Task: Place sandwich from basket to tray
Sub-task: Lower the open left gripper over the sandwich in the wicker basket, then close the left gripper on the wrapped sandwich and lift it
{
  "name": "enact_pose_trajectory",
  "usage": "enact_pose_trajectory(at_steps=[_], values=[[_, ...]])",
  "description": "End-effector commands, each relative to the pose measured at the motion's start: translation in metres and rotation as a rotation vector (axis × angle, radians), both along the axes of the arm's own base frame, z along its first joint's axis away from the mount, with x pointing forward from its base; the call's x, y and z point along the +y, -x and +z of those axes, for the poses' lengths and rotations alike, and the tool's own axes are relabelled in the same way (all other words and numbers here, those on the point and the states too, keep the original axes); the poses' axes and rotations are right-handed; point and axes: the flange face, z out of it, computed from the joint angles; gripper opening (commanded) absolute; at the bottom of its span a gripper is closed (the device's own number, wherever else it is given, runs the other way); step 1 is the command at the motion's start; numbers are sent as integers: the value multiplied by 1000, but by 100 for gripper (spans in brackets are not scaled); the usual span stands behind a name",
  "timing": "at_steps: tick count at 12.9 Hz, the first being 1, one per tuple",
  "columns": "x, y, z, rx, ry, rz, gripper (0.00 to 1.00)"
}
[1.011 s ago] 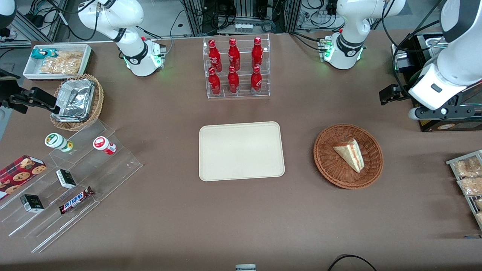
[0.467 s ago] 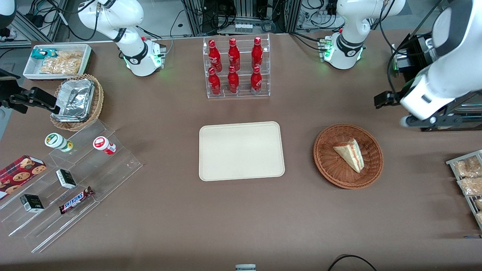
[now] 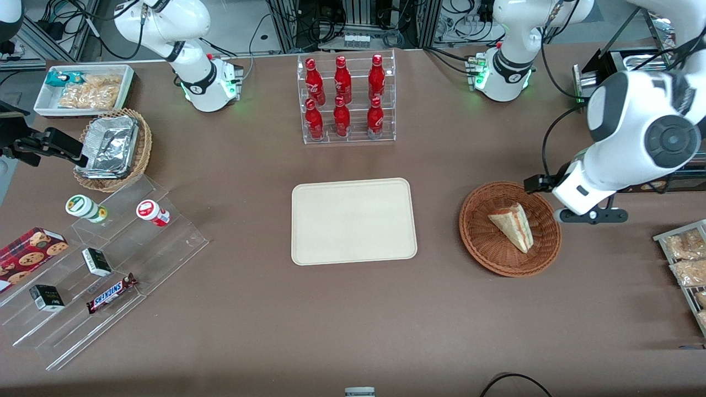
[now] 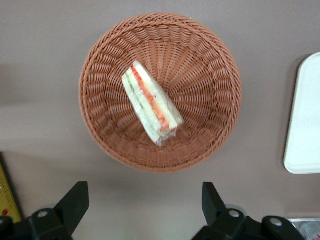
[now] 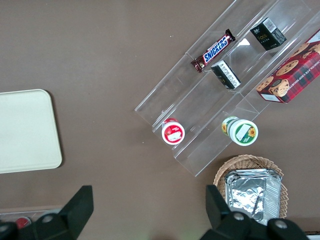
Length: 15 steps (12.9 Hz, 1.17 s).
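The sandwich point(image 3: 513, 225), a pale bread wedge with a red and green filling stripe, lies in the round reddish-brown wicker basket point(image 3: 480, 242). The beige tray point(image 3: 353, 220) lies flat on the table beside the basket, toward the parked arm's end. My left gripper point(image 3: 587, 215) hangs above the table right beside the basket's rim, toward the working arm's end. In the left wrist view the gripper point(image 4: 142, 200) is open wide and empty, with the sandwich point(image 4: 151, 108) in the basket point(image 4: 210, 65) just ahead of the fingertips point(image 4: 75, 199) and a tray corner point(image 4: 305, 115) showing.
A clear rack of red bottles point(image 3: 346, 99) stands farther from the front camera than the tray. A rack of bagged snacks point(image 3: 684, 264) sits at the working arm's table edge. A stepped acrylic display point(image 3: 110, 264), a tan basket with foil containers point(image 3: 113, 149) and a white bin point(image 3: 85, 88) lie toward the parked arm's end.
My left arm has swung toward the front camera and toward the basket, bringing the gripper from well away to just beside the rim. The sandwich, basket and tray have not moved.
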Motion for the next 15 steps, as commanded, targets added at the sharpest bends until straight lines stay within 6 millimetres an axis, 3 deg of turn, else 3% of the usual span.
enact_pose_trajectory(at_steps=[1, 3, 5, 11, 15], values=[[2, 12, -29, -56, 12, 10, 100], [3, 21, -53, -110, 12, 62, 100], [2, 31, -80, -168, 8, 222, 100], [0, 27, -119, -201, -8, 715, 100], [-1, 22, -154, -201, 0, 791, 100]])
